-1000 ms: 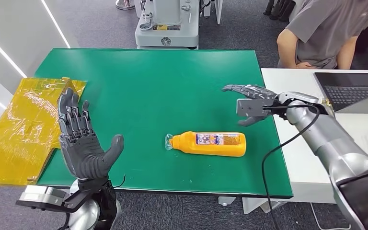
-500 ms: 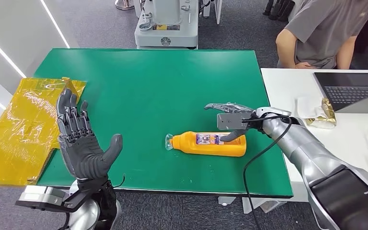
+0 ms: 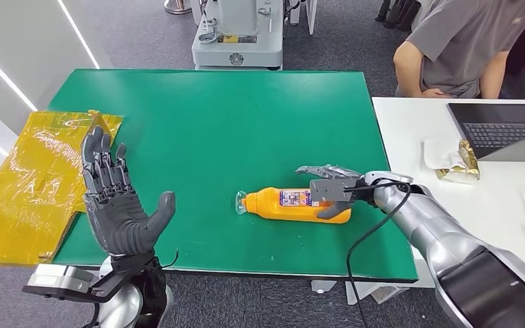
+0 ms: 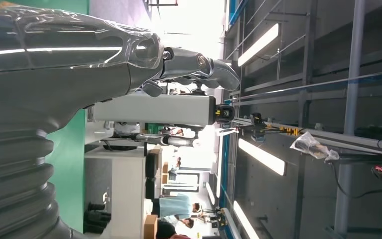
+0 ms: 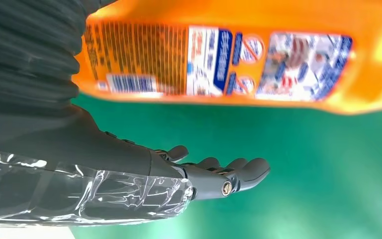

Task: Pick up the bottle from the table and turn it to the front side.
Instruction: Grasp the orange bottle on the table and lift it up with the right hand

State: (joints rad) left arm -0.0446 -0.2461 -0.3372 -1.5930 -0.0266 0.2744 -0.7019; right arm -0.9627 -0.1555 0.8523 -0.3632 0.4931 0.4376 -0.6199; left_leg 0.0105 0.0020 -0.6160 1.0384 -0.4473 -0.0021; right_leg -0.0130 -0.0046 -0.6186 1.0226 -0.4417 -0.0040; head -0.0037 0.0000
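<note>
So we've got the orange bottle point(image 3: 299, 204) lying on its side on the green table point(image 3: 212, 116), cap pointing toward our left, sitting toward the near right part of the mat. There's a wide stretch of bare green behind it and off to its left, but not much room on the right: the mat's right edge is near, and a white desk point(image 3: 410, 123) butts up right beside it with a laptop point(image 3: 502, 126) and a crumpled gold wrapper point(image 3: 459, 164) on top. A sheet covered in yellow tape hangs over the table's left edge. A person in a grey shirt point(image 3: 465, 41) sits at the far right corner.

Our right hand point(image 3: 331, 186) is at the bottle's base end, fingers extended beyond the far side and thumb low on the near side. In the right wrist view the fingers point(image 5: 229, 174) are extended with green mat between them and the bottle point(image 5: 238, 55), so it's not clamped yet. A second ago that hand was up in the air, back by the right edge, and it has come down and in since. The bottle hasn't budged.

Our left hand point(image 3: 119, 205) is raised near the front left corner, palm open, fingers apart, holding nothing, same as before.

The label has a barcode and blue and white panels; the text is too blurry to read.
</note>
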